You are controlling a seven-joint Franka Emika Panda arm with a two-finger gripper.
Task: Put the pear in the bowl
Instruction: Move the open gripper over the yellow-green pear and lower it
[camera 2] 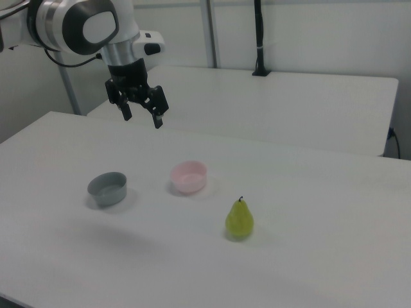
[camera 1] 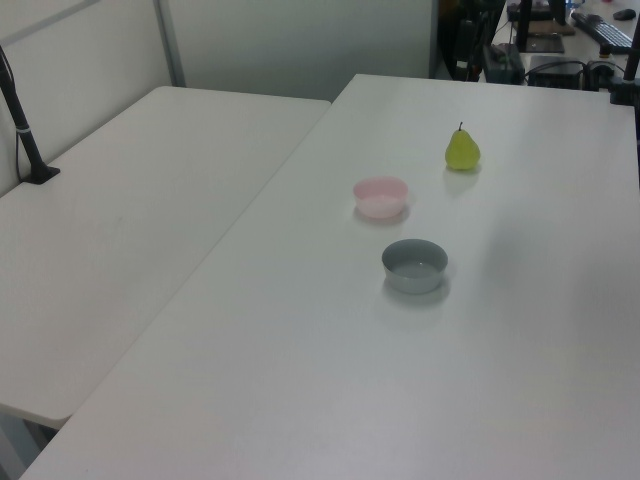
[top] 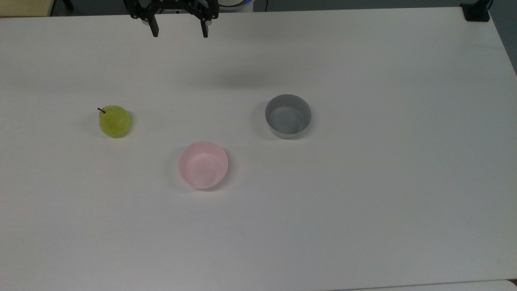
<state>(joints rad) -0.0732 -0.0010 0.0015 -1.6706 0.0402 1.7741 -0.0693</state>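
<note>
Gripper [camera 2: 142, 117] raised above table [top: 363, 202], pointing down (fingers spread).

The Panda arm [camera 2: 77, 25] was glossy white with rounded joint housings, a grey disc cap on one joint and black seams. Its hand [camera 2: 142, 113] was black, angular, with two slim black fingers [camera 2: 157, 119].

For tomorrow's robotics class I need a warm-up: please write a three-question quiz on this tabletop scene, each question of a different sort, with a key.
1. True or false: the pear lies inside the pink bowl.
2. In the top view, which bowl is nearer the pear: A) pink, B) grey-blue bowl?
3. Fill in: the gripper hangs above the table with its fingers ____.

Key: 1 false; 2 A; 3 open.
</note>
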